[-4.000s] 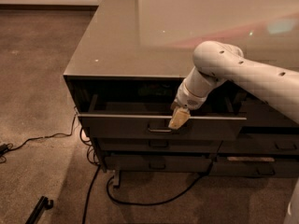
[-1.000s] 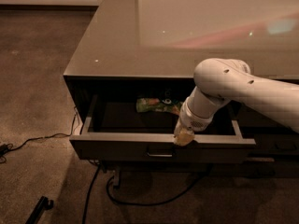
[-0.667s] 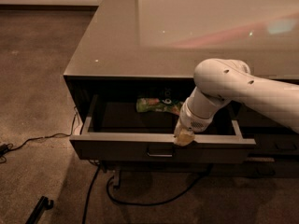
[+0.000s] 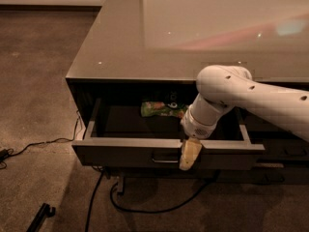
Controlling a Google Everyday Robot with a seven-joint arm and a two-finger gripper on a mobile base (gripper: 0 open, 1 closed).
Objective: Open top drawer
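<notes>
The top drawer (image 4: 120, 153) stands pulled far out from under the counter, its dark front facing me and its inside open to view. A small loop handle (image 4: 164, 159) sits mid-front. My gripper (image 4: 189, 154) hangs at the drawer's front edge, just right of the handle, with its pale fingers (image 4: 189, 153) pointing down over the front. The white arm (image 4: 251, 100) reaches in from the right. A green snack bag (image 4: 164, 108) lies at the back of the drawer.
The glossy counter top (image 4: 193, 28) spans above. Black cables (image 4: 96, 197) run over the carpet below and left of the drawer. A dark object (image 4: 41, 215) lies on the floor at lower left. More drawer fronts (image 4: 285, 151) show at the right.
Since four seconds ago the drawer has slid well out toward me with the gripper at its front, and the green bag has come into view. Over the last second the gripper has shifted lower over the drawer's front and opened fully.
</notes>
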